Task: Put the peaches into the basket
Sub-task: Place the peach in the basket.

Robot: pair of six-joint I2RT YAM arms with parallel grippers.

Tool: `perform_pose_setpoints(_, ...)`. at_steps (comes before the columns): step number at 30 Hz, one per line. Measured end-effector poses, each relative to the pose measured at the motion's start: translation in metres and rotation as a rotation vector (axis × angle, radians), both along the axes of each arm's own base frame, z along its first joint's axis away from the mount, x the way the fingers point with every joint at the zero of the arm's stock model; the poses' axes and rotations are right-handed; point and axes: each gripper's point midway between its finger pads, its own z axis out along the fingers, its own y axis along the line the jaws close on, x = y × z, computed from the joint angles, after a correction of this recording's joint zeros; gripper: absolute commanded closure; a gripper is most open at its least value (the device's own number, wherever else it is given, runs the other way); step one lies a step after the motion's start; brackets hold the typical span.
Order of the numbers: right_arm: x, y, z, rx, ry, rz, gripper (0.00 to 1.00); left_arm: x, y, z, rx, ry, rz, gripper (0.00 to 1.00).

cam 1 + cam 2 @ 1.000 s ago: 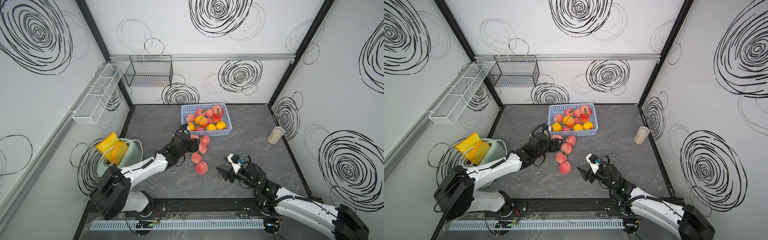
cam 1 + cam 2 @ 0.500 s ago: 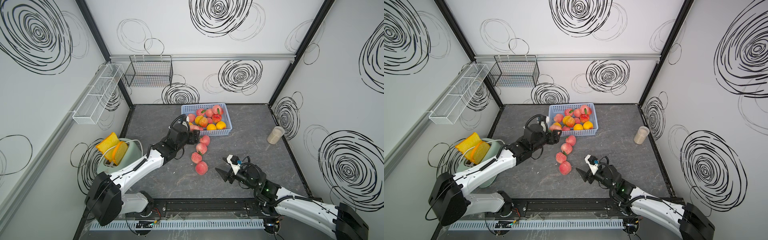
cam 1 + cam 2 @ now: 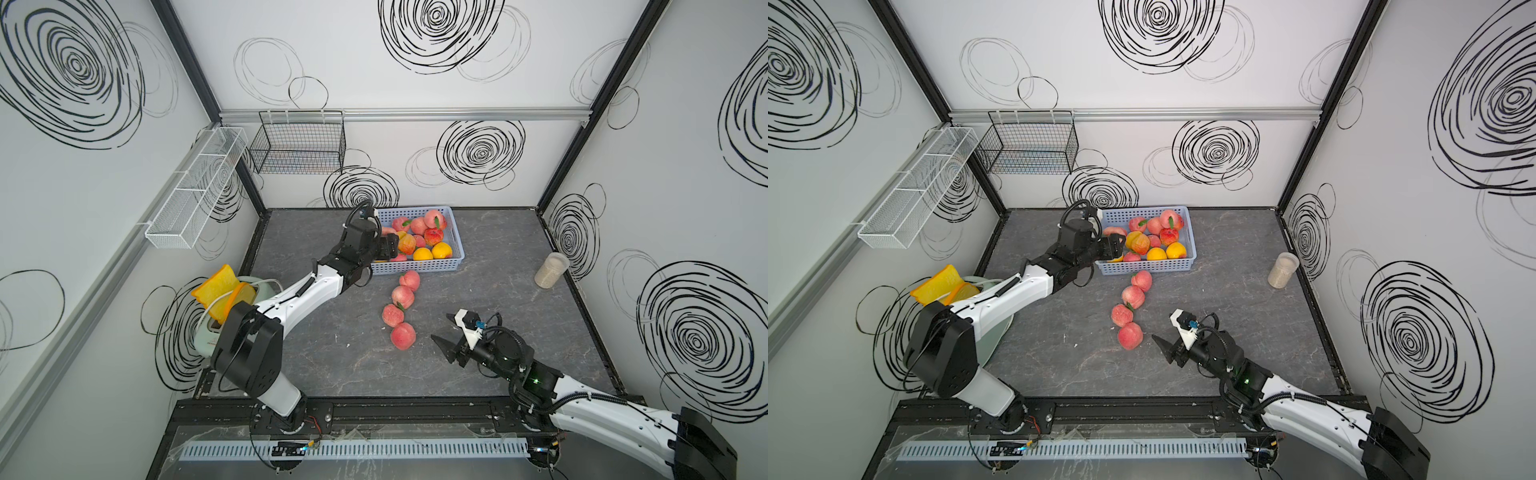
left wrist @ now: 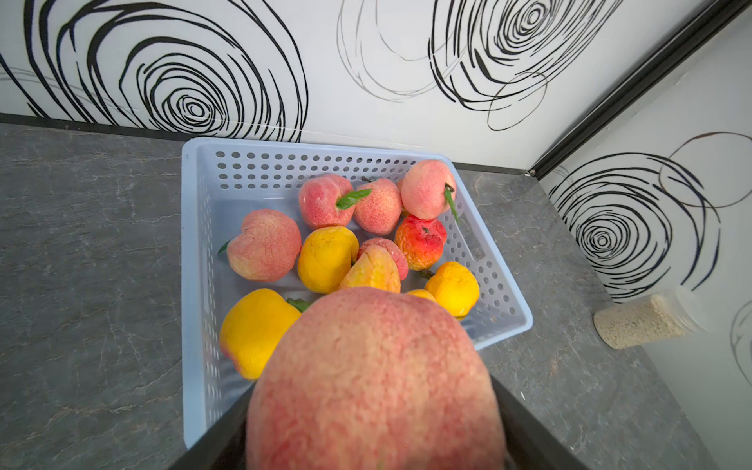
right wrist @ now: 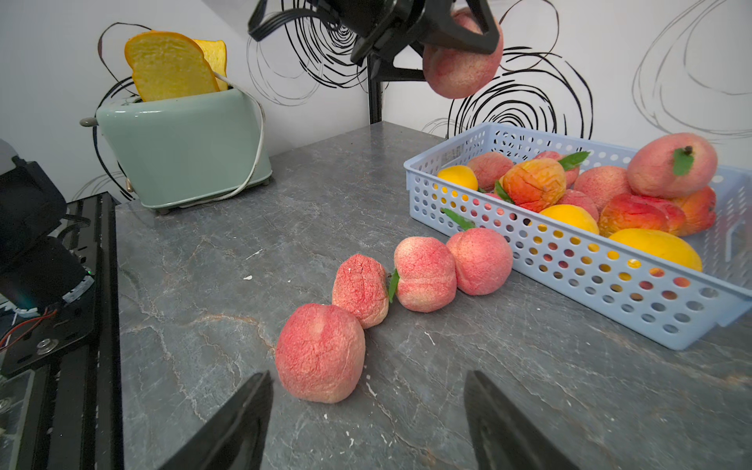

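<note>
The left gripper is clamped on a pink peach. It hangs high over what looks like the near left part of the blue basket, and the right wrist view shows the fruit well above the rim. So the coming release looks like a straight drop. The basket lies directly under and just beyond the held peach, with bare floor showing at its far left corner (a yellow peach sits close beneath, mind).

The other fruit in the basket is heaped toward its middle and right end. Four loose peaches lie on the grey table in a touching line that runs from the basket's front wall toward the right arm. The right gripper is low over the table, jaws apart and empty. The end peach sits just ahead of it, nearer one finger than the other. The right arm is plainly the nearer one for that peach.

No brand, label or writing is readable, neither on the toaster nor on the jar.
</note>
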Motion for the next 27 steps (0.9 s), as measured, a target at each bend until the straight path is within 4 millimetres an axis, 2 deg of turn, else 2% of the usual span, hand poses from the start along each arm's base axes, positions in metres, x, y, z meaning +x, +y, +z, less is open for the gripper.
perform_pose_setpoints(10, 0.000, 0.000, -0.002, -0.006, 0.004, -0.002, 0.23, 0.069, 0.004, -0.048, 0.055, 0.037, 0.035, 0.22)
perform_pose_setpoints(15, 0.000, 0.001, -0.006, -0.018, 0.012, -0.001, 0.23, 0.098, -0.003, -0.065, 0.076, 0.036, 0.031, 0.22)
perform_pose_setpoints(21, 0.000, 0.002, -0.007, -0.022, 0.015, 0.002, 0.23, 0.125, -0.009, -0.082, 0.088, 0.033, 0.031, 0.22)
perform_pose_setpoints(27, -0.001, 0.002, -0.009, -0.028, 0.019, 0.004, 0.23, 0.142, -0.006, -0.099, 0.093, 0.048, 0.040, 0.19)
